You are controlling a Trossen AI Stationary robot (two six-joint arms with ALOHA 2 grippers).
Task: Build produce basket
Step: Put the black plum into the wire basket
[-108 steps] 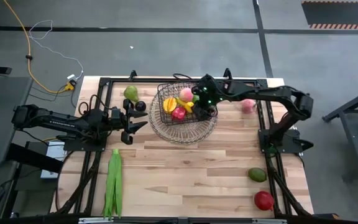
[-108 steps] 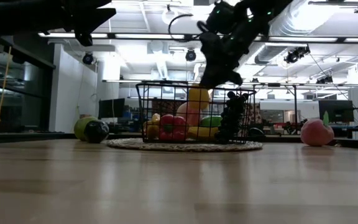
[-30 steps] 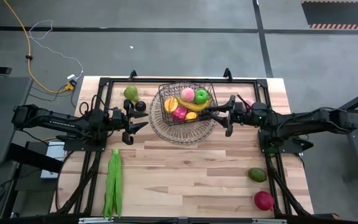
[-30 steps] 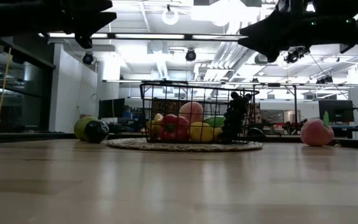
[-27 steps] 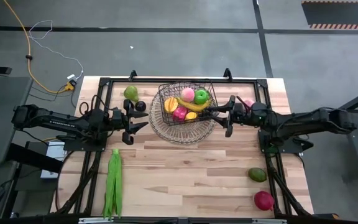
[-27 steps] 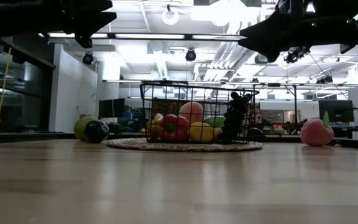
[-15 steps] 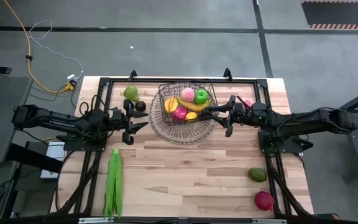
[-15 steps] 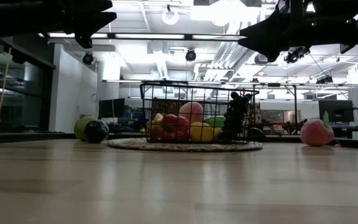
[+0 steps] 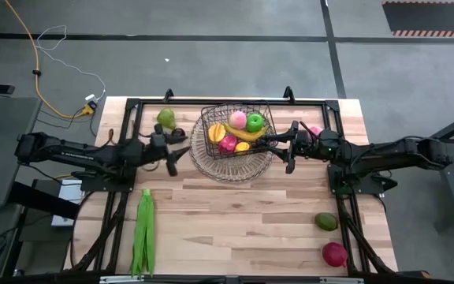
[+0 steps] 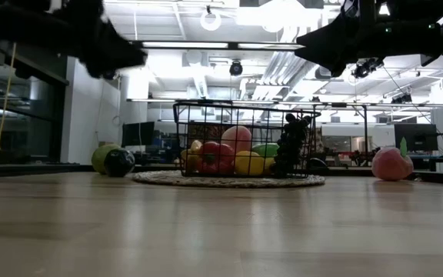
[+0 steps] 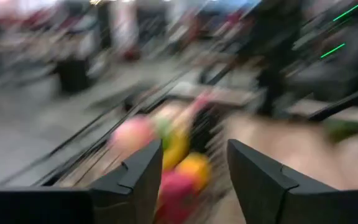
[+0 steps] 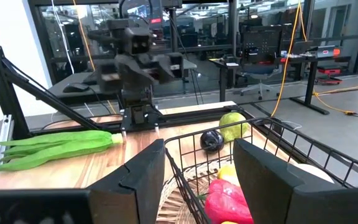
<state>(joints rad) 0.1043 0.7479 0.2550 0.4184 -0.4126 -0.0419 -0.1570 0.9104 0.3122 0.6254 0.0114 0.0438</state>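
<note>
1. The table [image 9: 235, 213] is pale wooden planking with a dark metal frame along its edges; grey floor surrounds it, and an orange cable [image 9: 34, 63] trails across the floor off the left arm's side. The low view looks into a bright hall with ceiling lights and desks.
2. The basket [image 9: 235, 126] stands on a round woven mat [image 9: 231, 170] at the far middle of the table, between the 2 grippers. Inside lie a banana [image 9: 247, 134], a green apple [image 9: 254, 121], a pink piece [image 9: 236, 118], a red piece [image 9: 227, 143] and an orange-yellow one [image 9: 215, 132]; dark grapes [image 10: 289, 146] hang at the wall nearest the right gripper.
3. The right gripper [image 9: 278, 144] hovers just beside the basket's rim, fingers parted and empty.
4. The left gripper [image 9: 172, 154] hangs just off the mat's other side, fingers parted, nothing between them.
5. A pear [image 9: 165, 118] and a dark round fruit [image 9: 178, 134] sit just beyond the left gripper.
6. A pink fruit [image 10: 391, 164] lies behind the right gripper.
7. Long green pods [image 9: 143, 233] lie near the front edge, well apart from the left gripper.
8. A green fruit [image 9: 326, 222] and a red apple [image 9: 334, 253] lie at the front corner, well apart from the right gripper.
</note>
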